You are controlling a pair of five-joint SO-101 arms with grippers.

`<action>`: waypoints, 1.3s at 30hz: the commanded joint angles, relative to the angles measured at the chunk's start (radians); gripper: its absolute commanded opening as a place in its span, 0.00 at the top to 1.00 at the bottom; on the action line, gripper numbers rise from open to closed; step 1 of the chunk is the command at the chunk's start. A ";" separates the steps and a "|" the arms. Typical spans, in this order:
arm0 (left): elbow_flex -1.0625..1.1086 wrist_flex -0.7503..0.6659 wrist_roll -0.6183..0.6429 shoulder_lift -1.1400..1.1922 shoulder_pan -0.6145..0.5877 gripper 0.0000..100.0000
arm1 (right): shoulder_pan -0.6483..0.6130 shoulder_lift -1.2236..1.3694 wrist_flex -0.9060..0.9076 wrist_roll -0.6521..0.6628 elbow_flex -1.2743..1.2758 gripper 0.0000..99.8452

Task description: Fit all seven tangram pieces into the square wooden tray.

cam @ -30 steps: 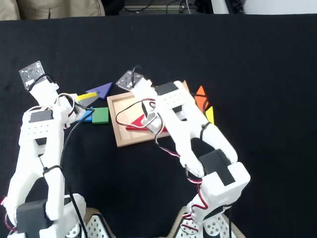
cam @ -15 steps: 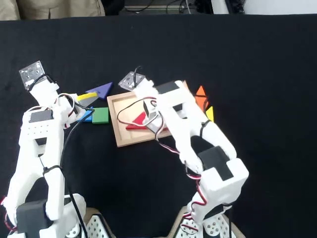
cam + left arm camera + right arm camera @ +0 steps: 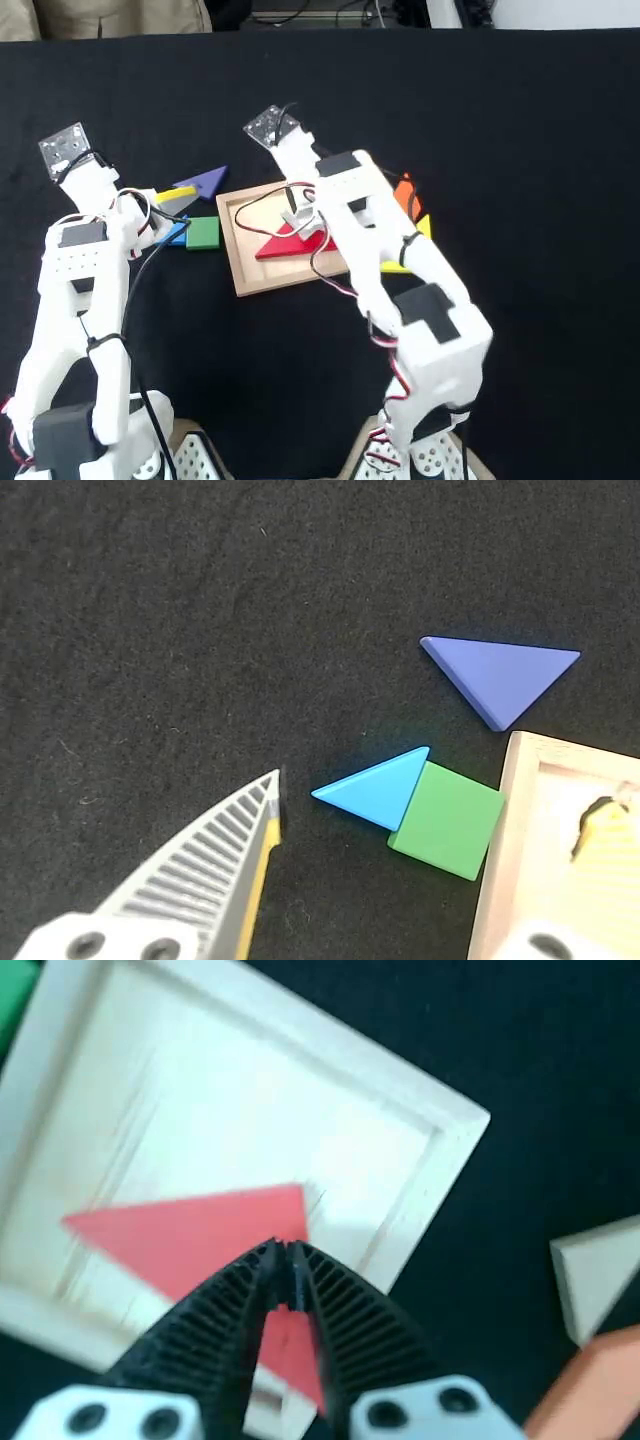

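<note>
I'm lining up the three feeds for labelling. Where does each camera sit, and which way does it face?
High view: fixed above the table, looking down; both arms show, left gripper beside the tray, right gripper over it.
Left wrist view: on the left arm, facing the table; part of its gripper shows, plus purple triangle, blue triangle, green square.
Right wrist view: on the right arm, looking into the tray; its shut gripper sits over the red triangle.
Shared: both wrist views catch the tray.
</note>
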 commanded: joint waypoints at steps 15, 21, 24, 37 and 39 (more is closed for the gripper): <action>-0.036 -0.014 0.005 -0.006 0.013 0.56 | -0.110 0.166 0.209 -0.009 -0.209 0.99; -0.036 -0.014 0.005 -0.006 0.013 0.56 | -0.120 0.165 0.287 0.048 -0.209 0.99; -0.036 -0.015 0.005 -0.006 0.013 0.56 | -0.130 0.163 0.330 0.072 -0.211 0.99; -0.036 -0.017 0.008 -0.006 0.013 0.56 | -0.112 -0.062 0.066 0.041 -0.045 0.99; -0.036 -0.017 0.008 -0.006 0.013 0.56 | -0.117 -0.059 -0.037 0.026 -0.013 0.99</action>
